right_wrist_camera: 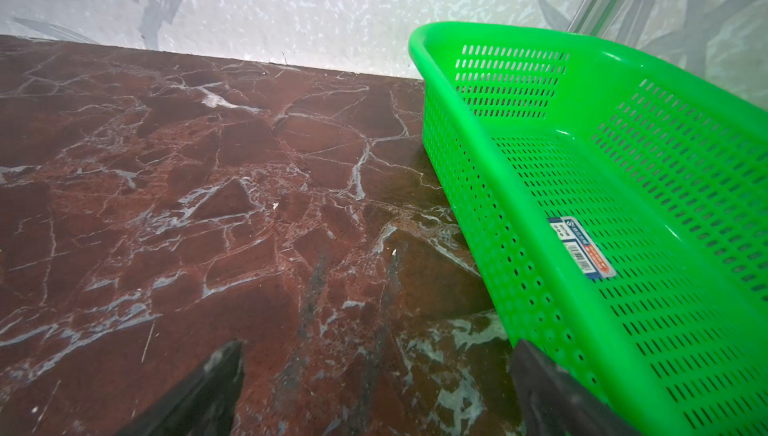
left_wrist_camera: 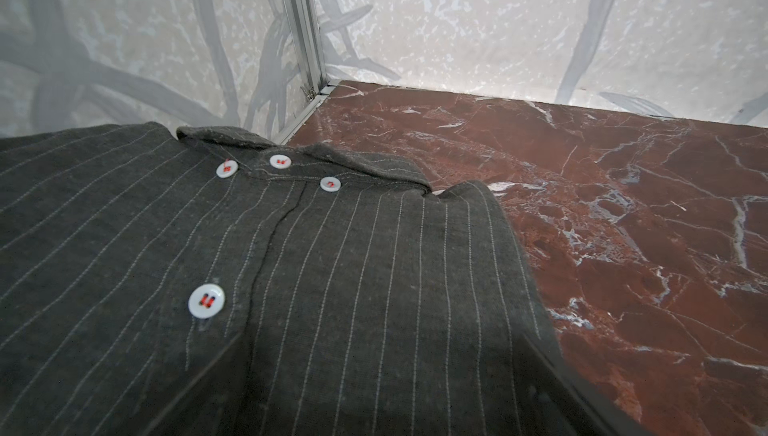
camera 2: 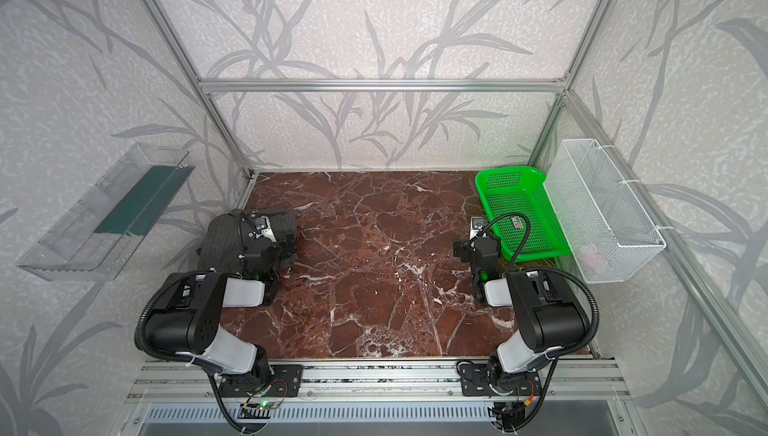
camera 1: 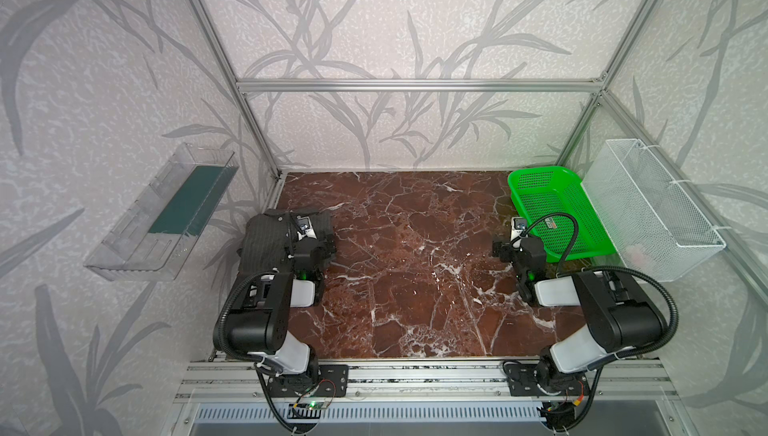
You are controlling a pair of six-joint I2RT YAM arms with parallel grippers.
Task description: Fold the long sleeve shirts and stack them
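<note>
- Both arms are bolted to a metal rail (camera 1: 415, 376) along the near edge of the red marble surface (camera 1: 415, 272).
- The left tool (camera 1: 309, 243) sits low over the folded shirt. In the left wrist view its fingers are dim and blurred, spread wide over the cloth and pinching nothing. Whether they touch the cloth cannot be told.
- The right tool (camera 1: 517, 243) (right_wrist_camera: 378, 344) is over bare surface with its fingers (right_wrist_camera: 208, 388) spread wide and nothing between them. One finger is just beside the outer wall of the green basket (right_wrist_camera: 457, 155).
- The pinstriped shirt (camera 1: 262, 243) (left_wrist_camera: 353, 280), dark grey, lies folded at the left edge of the surface, about halfway back. Its white buttons (left_wrist_camera: 206, 301) face up and its collar (left_wrist_camera: 332, 160) points to the far left corner. What lies beneath it is hidden.
- The green basket (camera 1: 536, 172) stands in the far right corner of the surface with a sticker (right_wrist_camera: 582, 247) on its floor.
- A white wire basket (camera 1: 648, 205) hangs on the right wall, and a clear tray (camera 1: 124, 247) hangs on the left wall.
</note>
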